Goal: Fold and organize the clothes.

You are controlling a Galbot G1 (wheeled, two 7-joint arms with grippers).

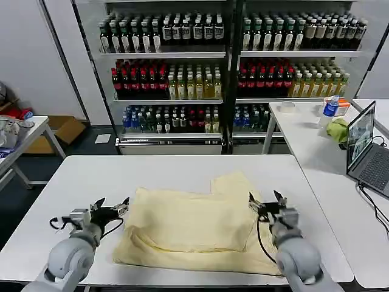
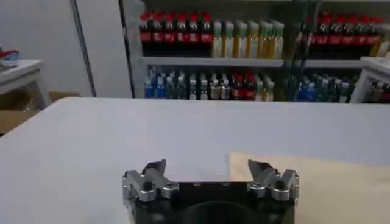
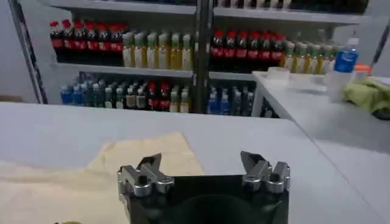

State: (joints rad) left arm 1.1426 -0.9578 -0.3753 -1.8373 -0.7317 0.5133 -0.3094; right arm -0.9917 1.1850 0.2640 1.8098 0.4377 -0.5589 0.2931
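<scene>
The clothes are one pale cream-yellow garment [image 1: 194,228] lying partly folded on the white table [image 1: 85,182], with one flap reaching toward the back right. My left gripper [image 1: 113,202] hovers open just off the garment's left edge, nothing between its fingers. In the left wrist view that gripper [image 2: 206,164] is over bare table with the garment [image 2: 317,182] beside it. My right gripper [image 1: 265,198] stands open at the garment's right edge, holding nothing. In the right wrist view it [image 3: 201,158] sits half over the garment's flap [image 3: 143,146].
A second white table [image 1: 310,140] to the right carries a laptop [image 1: 364,146], a green cloth [image 1: 337,129] and a water bottle [image 1: 330,108]. Shelves of bottles [image 1: 182,79] stand behind. Another table [image 1: 24,137] and a cardboard box [image 1: 64,131] are at the far left.
</scene>
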